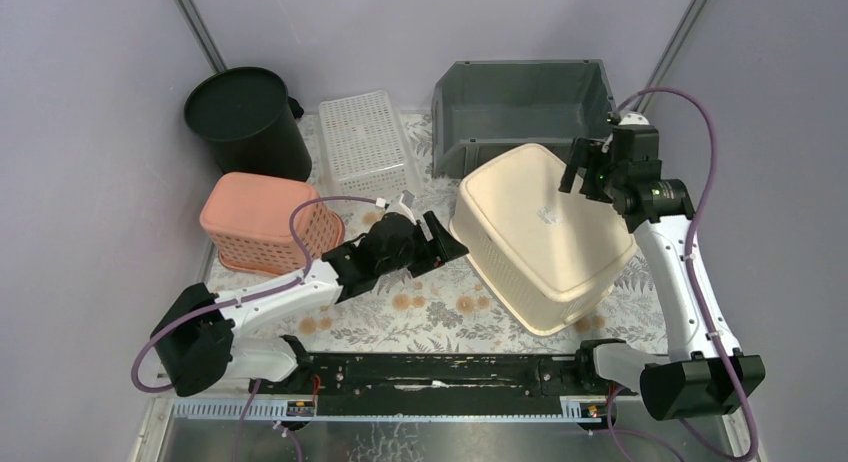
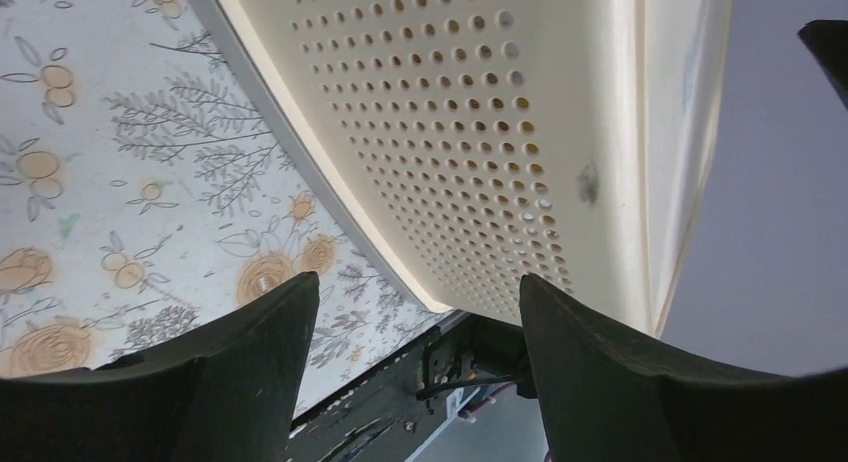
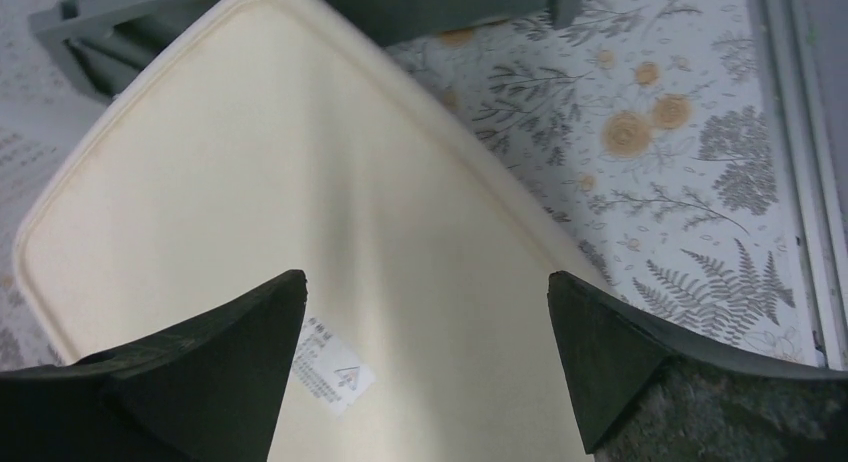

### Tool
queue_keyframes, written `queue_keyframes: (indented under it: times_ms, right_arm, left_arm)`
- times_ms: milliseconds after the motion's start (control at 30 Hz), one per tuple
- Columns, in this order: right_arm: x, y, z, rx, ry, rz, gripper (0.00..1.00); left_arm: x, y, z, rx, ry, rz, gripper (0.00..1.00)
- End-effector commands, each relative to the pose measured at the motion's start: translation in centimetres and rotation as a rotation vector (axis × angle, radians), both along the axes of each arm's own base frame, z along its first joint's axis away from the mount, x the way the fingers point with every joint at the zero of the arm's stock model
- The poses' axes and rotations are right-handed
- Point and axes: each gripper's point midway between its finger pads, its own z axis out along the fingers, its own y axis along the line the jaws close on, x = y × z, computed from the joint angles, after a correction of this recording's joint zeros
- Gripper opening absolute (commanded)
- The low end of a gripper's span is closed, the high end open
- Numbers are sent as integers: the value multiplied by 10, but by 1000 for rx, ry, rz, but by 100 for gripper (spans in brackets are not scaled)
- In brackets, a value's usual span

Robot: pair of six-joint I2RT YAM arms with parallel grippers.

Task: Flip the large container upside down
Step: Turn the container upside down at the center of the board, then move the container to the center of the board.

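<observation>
- Big cream plastic tub [image 1: 540, 237]: bottom-up, right in front of the dark grey plastic bin [image 1: 520, 107].
- Left gripper [image 1: 445, 249]: spread wide, empty, near the bin's left end.
- Right gripper [image 1: 588, 176]: spread wide, empty, near the bin's right end.

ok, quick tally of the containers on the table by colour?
Black: 1, round bin
White: 1, mesh basket
Pink: 1, overturned basket
Grey: 1, open-front bin
Cream: 1, large container
Total: 5
</observation>
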Motion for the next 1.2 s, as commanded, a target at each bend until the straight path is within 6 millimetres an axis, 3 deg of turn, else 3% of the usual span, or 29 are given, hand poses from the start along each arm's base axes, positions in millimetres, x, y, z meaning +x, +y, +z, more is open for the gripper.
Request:
queue_keyframes:
  times_ms: [0, 100, 233, 267, 300, 733, 867, 1167]
  right_arm:
    - [11, -30, 3, 12, -59, -98, 98]
    - [16, -43, -5, 64, -64, -154, 98]
    - [22, -43, -15, 171, -52, -164, 99]
    - [23, -43, -20, 183, -44, -165, 99]
    - [22, -42, -25, 192, -36, -163, 99]
    - [-4, 0, -60, 388, 33, -48, 95]
    - [-15, 6, -63, 415, 30, -37, 94]
    - [-32, 16, -40, 451, -3, -2, 91]
  left_arm:
    - [0, 8, 11, 64, -31, -3, 81]
    - [-2, 13, 17, 85, -42, -3, 83]
    - [-2, 15, 17, 108, -40, -10, 86]
    - [-2, 14, 17, 109, -40, -11, 89]
    - [-2, 13, 16, 110, -37, -15, 98]
    - [-2, 11, 9, 106, -31, -21, 100]
    - [-1, 9, 8, 105, -32, -20, 100]
    - [9, -1, -2, 138, -32, -27, 100]
